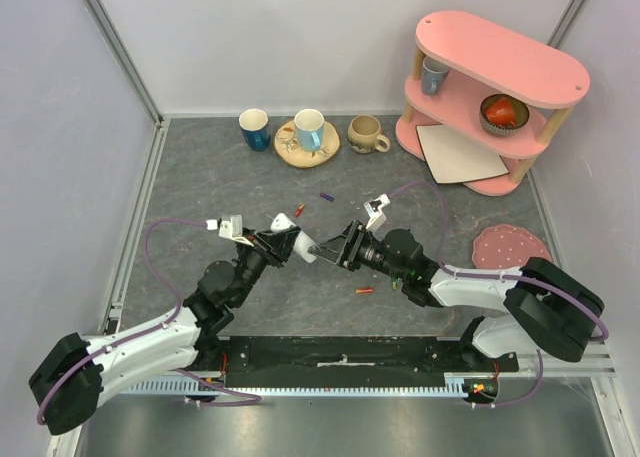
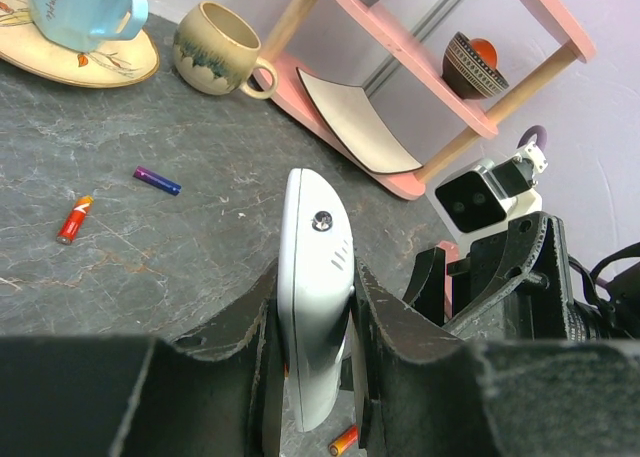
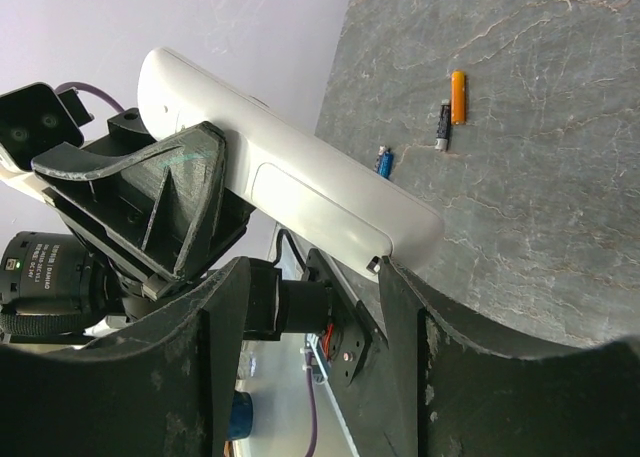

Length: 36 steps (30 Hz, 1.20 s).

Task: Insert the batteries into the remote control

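Two arms meet over the middle of the grey table (image 1: 200, 177). On your left, the left gripper (image 1: 290, 239) is pinching the remote control (image 2: 315, 297) by its long edges. It holds the remote off the table, with one rounded end pointing toward the back.

Beyond that end, a red-orange battery (image 2: 74, 218) and a purple battery (image 2: 158, 181) lie loose on the table, near each other but not touching.

Moving right, the right gripper (image 1: 326, 249) faces the left one with its fingers (image 3: 220, 357) partly open. The near end of the remote sits just in front of the gap between them. You cannot tell from these views whether either finger touches it.

A second orange battery (image 1: 365, 291) lies on the table just in front of the right arm.

Farther right at the back stand a beige mug (image 2: 215, 62) and a pink shelf (image 1: 500, 52). A white card (image 1: 458, 155) rests on the shelf's lowest tier.
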### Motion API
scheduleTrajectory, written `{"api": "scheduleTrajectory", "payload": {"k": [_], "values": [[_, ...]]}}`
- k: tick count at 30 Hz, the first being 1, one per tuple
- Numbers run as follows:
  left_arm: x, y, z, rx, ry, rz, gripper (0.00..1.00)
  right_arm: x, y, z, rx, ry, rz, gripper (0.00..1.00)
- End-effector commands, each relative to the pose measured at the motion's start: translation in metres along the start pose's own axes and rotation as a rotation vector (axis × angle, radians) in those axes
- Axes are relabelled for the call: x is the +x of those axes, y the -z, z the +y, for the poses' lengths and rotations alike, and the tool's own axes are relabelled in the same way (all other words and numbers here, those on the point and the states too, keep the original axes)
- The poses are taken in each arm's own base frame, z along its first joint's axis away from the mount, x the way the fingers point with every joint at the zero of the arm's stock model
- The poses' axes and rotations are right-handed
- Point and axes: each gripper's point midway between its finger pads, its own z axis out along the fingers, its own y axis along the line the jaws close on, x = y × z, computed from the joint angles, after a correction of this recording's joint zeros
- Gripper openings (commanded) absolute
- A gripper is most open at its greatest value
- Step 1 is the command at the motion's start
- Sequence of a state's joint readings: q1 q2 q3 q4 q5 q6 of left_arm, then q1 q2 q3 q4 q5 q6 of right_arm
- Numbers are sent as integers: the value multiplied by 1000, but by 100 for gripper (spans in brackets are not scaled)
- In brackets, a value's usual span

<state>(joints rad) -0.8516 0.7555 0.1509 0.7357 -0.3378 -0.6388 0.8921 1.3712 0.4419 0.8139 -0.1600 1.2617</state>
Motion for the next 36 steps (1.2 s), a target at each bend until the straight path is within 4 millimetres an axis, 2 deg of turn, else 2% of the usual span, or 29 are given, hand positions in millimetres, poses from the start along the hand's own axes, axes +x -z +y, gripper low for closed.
{"api": "scheduleTrajectory", "payload": {"k": [1,6,25,36], "values": [[-21,-1,-36,129,95,-53,2,-17,-7,38,-119,8,-49,62],[-17,0,-33,119,89,-46,2,-21,-7,48,-135,25,-50,62],[-19,-1,-20,65,-14,-52,2,-24,-1,51,-131,36,-61,62],[-7,-1,-17,63,-22,-14,2,-25,-1,54,-136,42,-65,63]]}}
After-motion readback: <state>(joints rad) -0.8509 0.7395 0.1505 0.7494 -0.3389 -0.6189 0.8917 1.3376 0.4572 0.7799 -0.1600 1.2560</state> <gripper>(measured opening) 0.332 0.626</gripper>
